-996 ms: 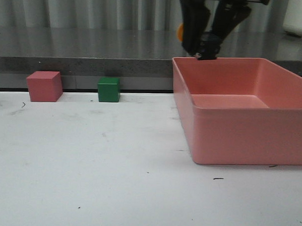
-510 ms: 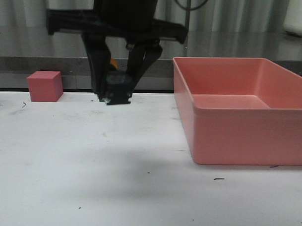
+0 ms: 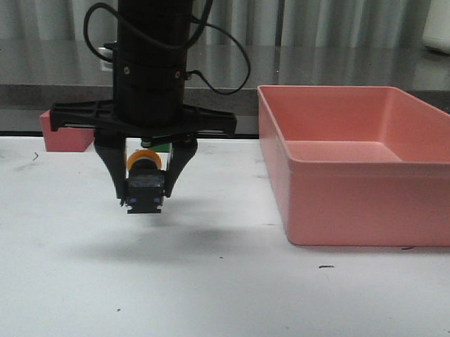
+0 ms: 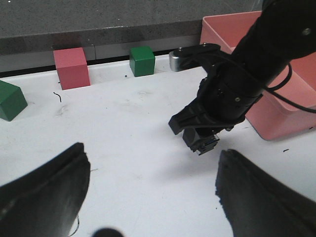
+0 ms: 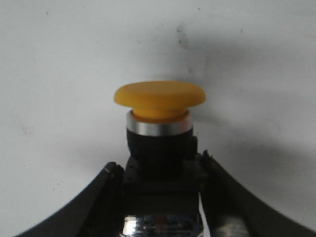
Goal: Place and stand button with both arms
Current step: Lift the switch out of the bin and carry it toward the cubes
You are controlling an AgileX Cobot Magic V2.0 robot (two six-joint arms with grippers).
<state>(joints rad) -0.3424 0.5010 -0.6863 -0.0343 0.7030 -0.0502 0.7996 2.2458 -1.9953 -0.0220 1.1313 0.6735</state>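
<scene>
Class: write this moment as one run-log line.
right gripper: shut on button | button: above table, left of pink bin | left gripper: open, holding nothing

Lighting is diffuse and moderately bright, from overhead. In the front view the white table (image 3: 221, 287) renders pale grey with a faint bluish cast. A soft, wide shadow lies on it beneath the right gripper (image 3: 144, 199), with no hard edge. The grey countertop (image 3: 325, 65) behind carries dull vertical reflections. The pink bin (image 3: 357, 195) is evenly lit; its near wall is slightly darker. Front-view detail is soft and mildly noisy.

In the left wrist view the left gripper (image 4: 148, 192) fingers are dark, blurred and out of focus; the table beyond is sharper.

In the right wrist view the button (image 5: 160, 106) is in focus, its silver ring shows a highlight, and a dim shadow spreads behind it.
</scene>
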